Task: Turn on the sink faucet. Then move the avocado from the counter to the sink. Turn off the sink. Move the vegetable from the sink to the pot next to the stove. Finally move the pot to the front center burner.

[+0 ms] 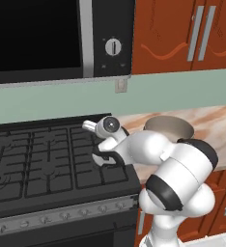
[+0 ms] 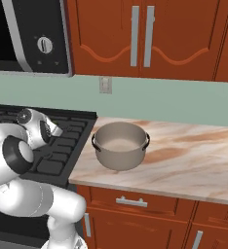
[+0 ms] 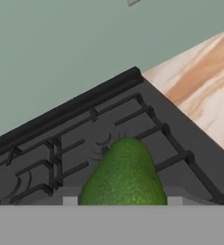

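Even, soft, flat rendered light, bright with no single source apparent. The avocado (image 3: 123,174) at the pincer is evenly lit. Beyond the pincer the stove (image 1: 47,159) stays dark, its grates readable. The pot (image 2: 120,145) throws a faint shadow on the tabletop (image 2: 194,155). Edges look slightly soft and low-resolution; straight lines stay undistorted.

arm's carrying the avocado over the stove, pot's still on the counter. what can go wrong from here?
1. The avocado is held over the stove grates, not the pot; a slip would probably drop it among the grates.
2. The pot sits to the arm's right, near the counter edge by the stove; a low swing could clip its rim or handles.
3. The grip itself is barely visible in the hand view, so its security is unclear.
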